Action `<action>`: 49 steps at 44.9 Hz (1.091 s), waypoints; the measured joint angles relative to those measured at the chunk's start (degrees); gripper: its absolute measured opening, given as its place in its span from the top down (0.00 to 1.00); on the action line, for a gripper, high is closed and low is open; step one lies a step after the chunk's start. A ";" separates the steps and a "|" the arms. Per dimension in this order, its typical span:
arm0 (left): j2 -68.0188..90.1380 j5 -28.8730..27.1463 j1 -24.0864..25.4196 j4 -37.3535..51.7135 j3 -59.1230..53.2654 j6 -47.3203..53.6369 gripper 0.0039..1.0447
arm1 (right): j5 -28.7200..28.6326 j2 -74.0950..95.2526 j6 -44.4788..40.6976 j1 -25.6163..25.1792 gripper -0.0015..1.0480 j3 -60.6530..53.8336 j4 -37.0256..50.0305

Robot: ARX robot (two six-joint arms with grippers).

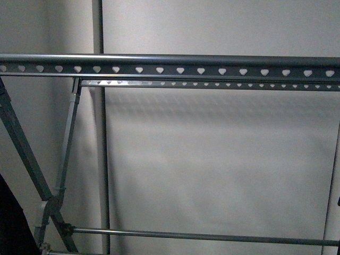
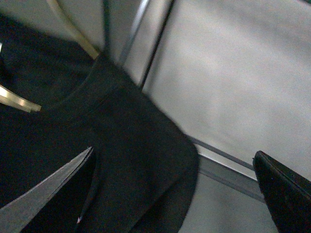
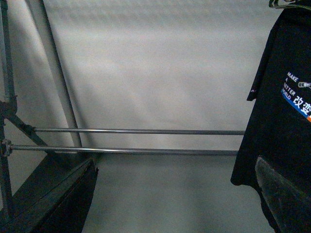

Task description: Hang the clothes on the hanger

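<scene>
Left wrist view: T-shirt (image 2: 112, 121) near left claw (image 2: 173, 152)

A black shirt (image 2: 121, 160) fills much of the view, its round collar showing, with pale strips (image 2: 73, 31) at the neck. Behind it, grey rack tubes (image 2: 228, 175) cross a white wall (image 2: 243, 73). The left claw (image 2: 167, 194) has its fingers spread wide.

Plain pale wall (image 1: 223, 159) in the background, matt, crossed by faint bands of shadow high up. Slim grey upright pole (image 1: 98, 26) against it, running top to bottom of the front view. Grey floor (image 3: 165, 194) meeting the wall low down. 2 thin glossy beige strips (image 2: 19, 100) in the left wrist view, 1 curved.
</scene>
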 joint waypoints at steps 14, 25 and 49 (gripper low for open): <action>12.70 -13.97 -1.75 -8.66 10.64 -17.49 0.06 | -0.02 0.00 0.00 0.00 0.07 0.00 0.00; 20.92 -20.26 -3.98 -9.46 19.67 -20.22 0.06 | 0.00 0.00 0.00 0.00 0.07 0.00 0.00; 30.99 -26.01 -4.13 -14.84 31.63 -21.38 0.56 | 0.00 0.00 0.00 0.00 0.07 0.00 0.00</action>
